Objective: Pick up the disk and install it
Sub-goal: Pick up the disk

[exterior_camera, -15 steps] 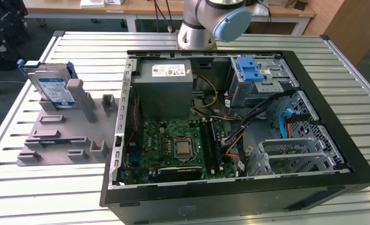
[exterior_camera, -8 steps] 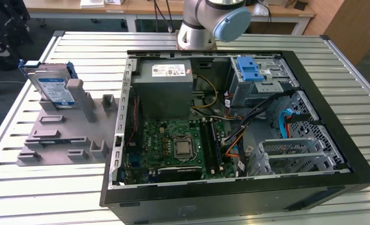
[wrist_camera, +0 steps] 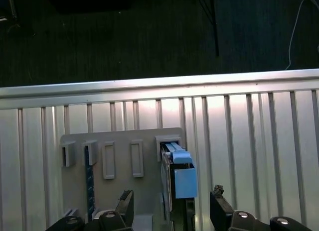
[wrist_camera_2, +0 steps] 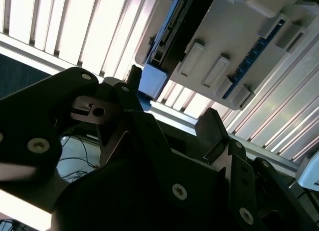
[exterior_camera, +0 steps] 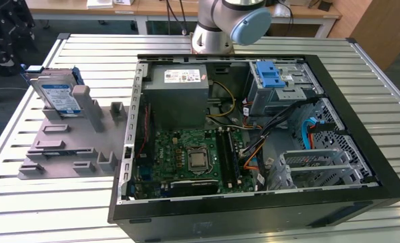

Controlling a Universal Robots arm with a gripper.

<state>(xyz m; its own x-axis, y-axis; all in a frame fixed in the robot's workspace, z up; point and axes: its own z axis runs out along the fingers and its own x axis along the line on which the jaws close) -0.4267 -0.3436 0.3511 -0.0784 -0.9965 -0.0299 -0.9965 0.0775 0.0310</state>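
- Disk [exterior_camera: 56,96] [wrist_camera: 183,182]: on edge in a grey holder [exterior_camera: 65,147], at the exterior view's left, blue rail up; in the first wrist view framed between the two fingertips [wrist_camera: 125,202], below them, touching neither.
- Slatted metal table [exterior_camera: 51,207] beneath everything; dark floor [wrist_camera: 149,32] beyond its edge, wooden desks [exterior_camera: 159,7] behind the arm [exterior_camera: 220,20].
- Open black computer case [exterior_camera: 254,208] just beside the holder, motherboard [exterior_camera: 193,154] exposed.
- Gripper [wrist_camera: 172,203]: spread wide, holding nothing, hovering over the holder's disk end.
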